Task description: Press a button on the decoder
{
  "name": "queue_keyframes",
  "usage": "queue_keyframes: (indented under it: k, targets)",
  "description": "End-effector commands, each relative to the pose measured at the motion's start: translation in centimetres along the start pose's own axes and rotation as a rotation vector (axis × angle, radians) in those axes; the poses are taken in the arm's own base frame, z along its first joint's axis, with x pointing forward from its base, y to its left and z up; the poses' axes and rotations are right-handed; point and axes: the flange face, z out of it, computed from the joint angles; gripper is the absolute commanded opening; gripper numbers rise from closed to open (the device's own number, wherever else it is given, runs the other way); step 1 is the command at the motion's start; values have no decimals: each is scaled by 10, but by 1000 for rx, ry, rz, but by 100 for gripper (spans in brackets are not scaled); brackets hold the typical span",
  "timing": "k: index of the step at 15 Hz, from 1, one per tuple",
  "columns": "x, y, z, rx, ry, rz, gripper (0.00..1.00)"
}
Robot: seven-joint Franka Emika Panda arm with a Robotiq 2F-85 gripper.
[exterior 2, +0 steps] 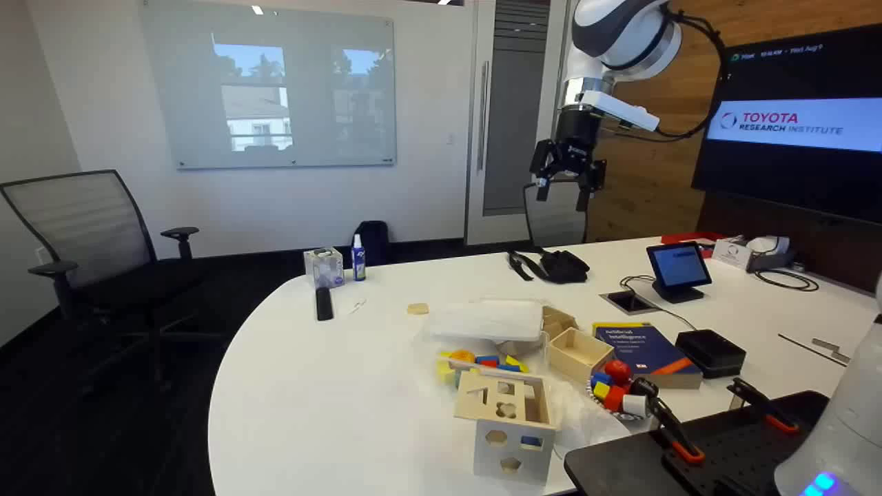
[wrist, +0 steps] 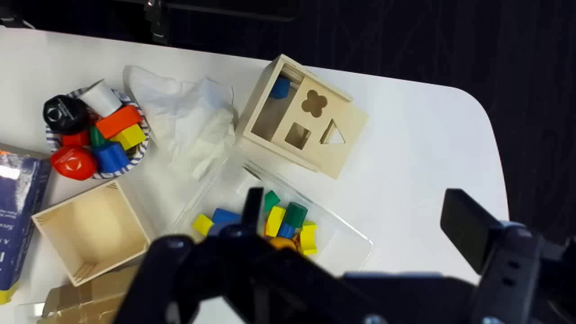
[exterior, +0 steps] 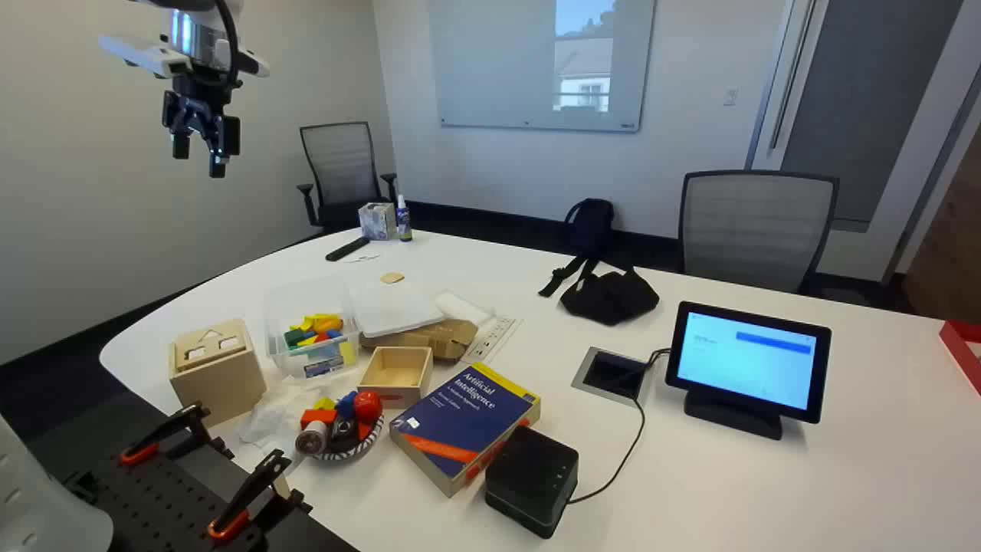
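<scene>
I am hovering high above the white table point(wrist: 405, 153), my gripper point(exterior 2: 563, 195) pointing down, its two fingers point(wrist: 468, 230) standing well apart with nothing sitting between them. Nearest in my wrist view, a see-through bin point(wrist: 342, 249) of coloured blocks point(wrist: 295, 214) is showing partly behind my fingers, with a wooden shape sorter point(wrist: 297, 114) standing just beside it. Farther along, a small open wooden box point(wrist: 99, 222) is lying between the bin and a blue book point(exterior: 467, 420).

Just past the book, the decoder point(exterior: 529, 475) is resting on the table; whether the two are touching I am not able to tell. Small pale marks point(exterior: 565, 469) are showing on its top, but I am not making out which, if any, is a button. A thin cable point(exterior: 642, 422) is running from it to a dark hatch point(exterior: 613, 376), and beyond that a lit tablet point(exterior: 747, 356) is standing upright.

I am judging that the approach is the step in hand, with no press being made yet. The next move is probably calling for travel over the wooden box and book until I am hanging above the decoder, then for bringing my fingers together into one blunt tip and lowering straight down, gently, so the decoder is not sliding.
</scene>
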Motion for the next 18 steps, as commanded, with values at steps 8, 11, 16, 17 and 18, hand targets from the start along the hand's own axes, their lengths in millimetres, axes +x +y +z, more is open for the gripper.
queue_keyframes:
  k: [8, 11, 16, 17, 18]
  targets:
    - [0, 0, 0, 0, 0, 0, 100]
    - [8, 3, -1, 9, 38, 87, 100]
    - [34, 63, -20, 41, 264, 294, 100]
    - [37, 82, -24, 43, 304, 336, 100]
    - [39, 105, -28, 47, 339, 378, 100]
